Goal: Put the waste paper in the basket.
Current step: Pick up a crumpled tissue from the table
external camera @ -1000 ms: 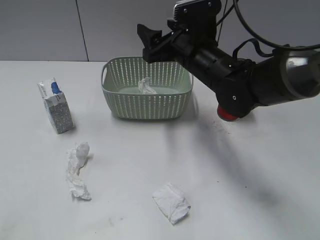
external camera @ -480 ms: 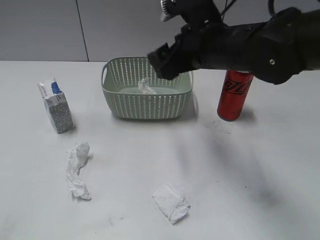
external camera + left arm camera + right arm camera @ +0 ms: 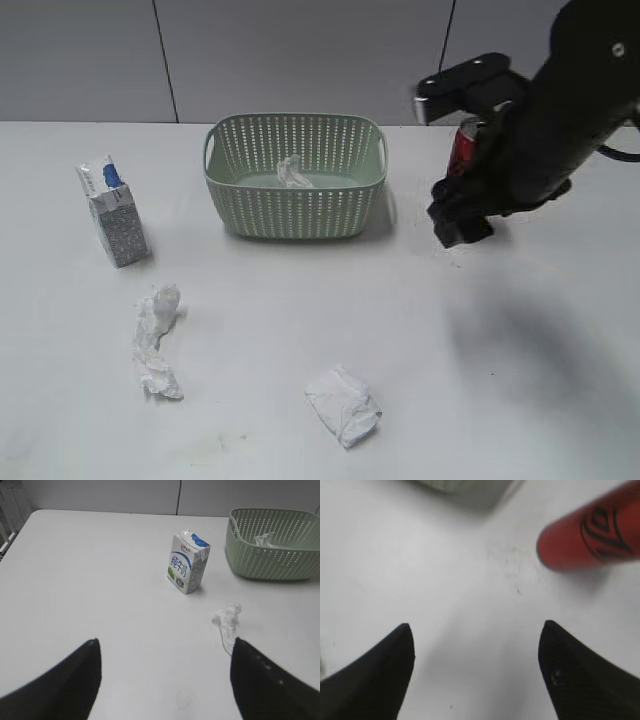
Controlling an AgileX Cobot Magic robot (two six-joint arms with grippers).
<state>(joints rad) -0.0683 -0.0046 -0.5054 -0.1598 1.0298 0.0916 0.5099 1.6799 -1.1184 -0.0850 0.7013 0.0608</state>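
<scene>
- Nearest on white table [image 3: 560,400]: squarish paper wad [image 3: 343,405], then elongated wad [image 3: 155,342] to its left.
- Mid: milk carton [image 3: 115,212] upright, left of green basket [image 3: 295,205]; third wad [image 3: 291,172] lay inside basket.
- R gripper [image 3: 475,665] wide open, empty, above bare table beside red can [image 3: 592,535].
- L gripper [image 3: 165,675] wide open, empty.
- Far: grey wall panels [image 3: 300,50].

- basket [image 3: 296,195] top open, one wad [image 3: 292,172] inside
- right arm [image 3: 530,130] at 3 o'clock of basket, in front of can [image 3: 462,148]
- carton [image 3: 113,212] at 9 o'clock
- bare table [image 3: 300,300] between basket and near wads [image 3: 155,340] [image 3: 343,405]
</scene>
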